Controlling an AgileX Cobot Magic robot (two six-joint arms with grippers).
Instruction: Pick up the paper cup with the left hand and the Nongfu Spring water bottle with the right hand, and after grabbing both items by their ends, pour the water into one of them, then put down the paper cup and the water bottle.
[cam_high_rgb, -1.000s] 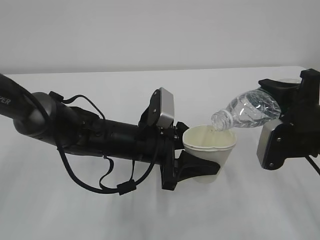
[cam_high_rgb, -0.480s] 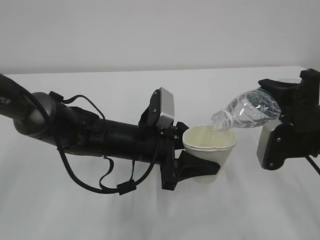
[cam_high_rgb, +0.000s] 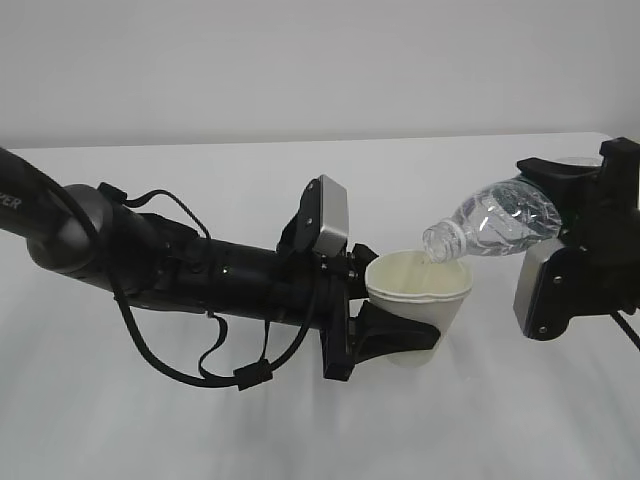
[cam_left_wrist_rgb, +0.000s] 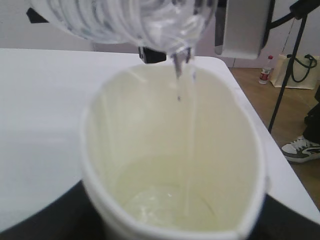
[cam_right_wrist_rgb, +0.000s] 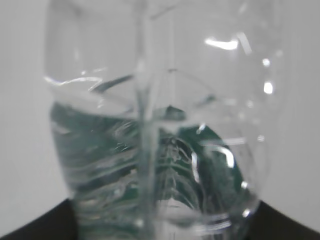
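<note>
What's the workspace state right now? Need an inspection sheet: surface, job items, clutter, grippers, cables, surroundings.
Surface: white table, bare where visible.
Cup: upright, held off to the side by the left gripper; rim squeezed out of round; shallow water inside.
Bottle: uncapped, tilted mouth-down over the cup, thin stream falling in; water left inside.
Clutter: nothing seen on the table.
Grippers: left shut on the cup; right gripper shut on the bottle's base end.
Cables: black loops hang under the left arm, apart from the cup.
Surroundings: plain wall; beyond the table edge, wood floor, a small bottle, a bag, a shoe.
</note>
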